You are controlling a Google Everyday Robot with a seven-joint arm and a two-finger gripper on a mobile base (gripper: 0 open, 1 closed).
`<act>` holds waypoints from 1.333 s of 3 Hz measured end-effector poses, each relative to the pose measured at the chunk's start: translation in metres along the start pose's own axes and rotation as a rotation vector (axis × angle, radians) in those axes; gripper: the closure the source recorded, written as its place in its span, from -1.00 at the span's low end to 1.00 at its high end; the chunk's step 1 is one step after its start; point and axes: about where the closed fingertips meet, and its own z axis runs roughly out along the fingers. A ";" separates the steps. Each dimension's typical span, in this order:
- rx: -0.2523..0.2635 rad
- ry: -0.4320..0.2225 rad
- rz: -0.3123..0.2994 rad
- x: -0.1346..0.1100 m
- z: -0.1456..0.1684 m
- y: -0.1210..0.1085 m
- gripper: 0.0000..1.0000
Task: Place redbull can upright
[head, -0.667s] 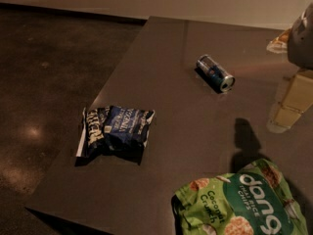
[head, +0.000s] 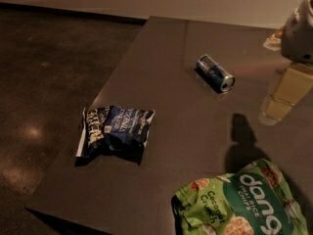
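One worry: the slim blue-and-silver metal can [head: 215, 73] lies on its side on the dark grey surface [head: 161, 53], apart from the cream-and-grey gripper [head: 282, 96] at the right edge (jaws open), so a sloppy pinch could roll it away.

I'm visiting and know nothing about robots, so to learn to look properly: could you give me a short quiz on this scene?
1. True or false: the redbull can stands upright on the table.
2. How many snack bags lie on the table?
3. Fill in: the end effector hangs at the picture's ___ edge.
Key: 1 false, it lies on its side. 2 two: a blue bag and a green bag. 3 right.
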 end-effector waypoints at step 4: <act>0.104 0.132 0.413 -0.039 0.075 -0.114 -1.00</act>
